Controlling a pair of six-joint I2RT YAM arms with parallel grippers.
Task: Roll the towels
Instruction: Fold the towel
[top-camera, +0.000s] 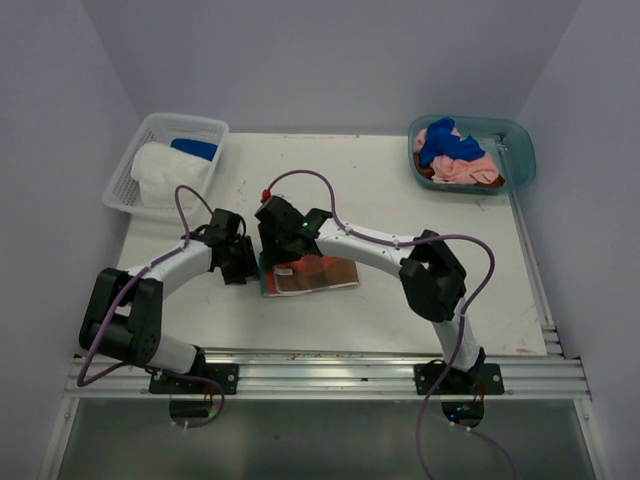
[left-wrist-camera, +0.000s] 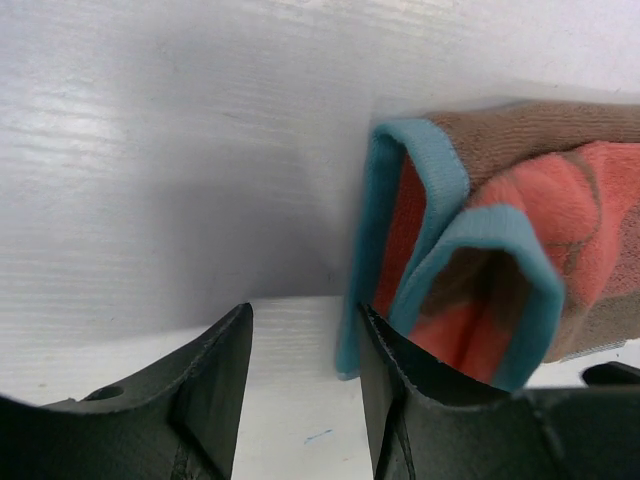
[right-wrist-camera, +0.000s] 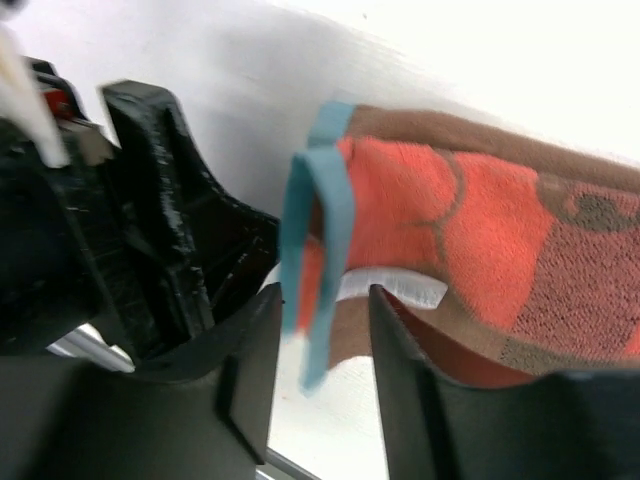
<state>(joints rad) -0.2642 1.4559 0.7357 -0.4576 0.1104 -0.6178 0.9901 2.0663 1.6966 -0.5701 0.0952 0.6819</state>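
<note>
White tabletop, both arms crowded at its middle over the brown-and-coral towel, which lies there with its teal hem curled up into a first fold. Right gripper is partly open, the hem hanging loose between its jaws. Left gripper is partly open too, empty, just beside that fold, ready, I'd guess, to steady the roll.

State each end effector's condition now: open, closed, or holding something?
Left end effector: open, empty.
Right end effector: open, towel hem loose between the jaws.
</note>
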